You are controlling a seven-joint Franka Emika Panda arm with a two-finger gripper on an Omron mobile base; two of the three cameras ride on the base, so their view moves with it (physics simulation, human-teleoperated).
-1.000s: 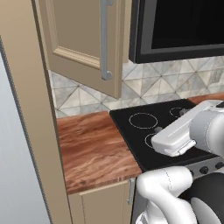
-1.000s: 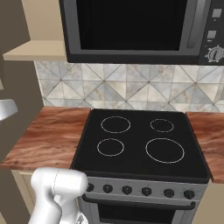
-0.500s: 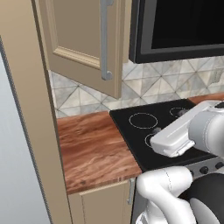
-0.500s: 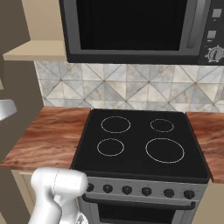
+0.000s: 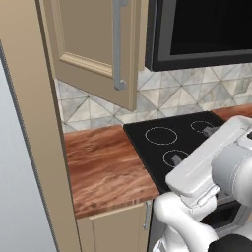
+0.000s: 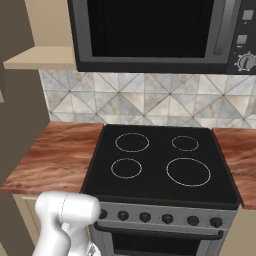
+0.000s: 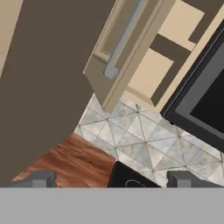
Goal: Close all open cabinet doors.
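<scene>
Upper cabinet door (image 5: 93,44), ajar above the wooden counter's (image 5: 106,170) back edge, left of the microwave (image 5: 202,32). Rigid, hinged, likely light: push its panel or silver bar handle (image 5: 118,47). Gripper (image 7: 111,179) jaws spread wide, grasping nothing.

A home kitchen: a black four-ring stove (image 6: 160,162) with oven knobs sits below a built-in microwave (image 6: 160,32), flanked by wooden countertop (image 5: 106,170), backed by patterned tile backsplash (image 6: 145,97), with a tan cabinet door (image 5: 93,44) up to its left.
</scene>
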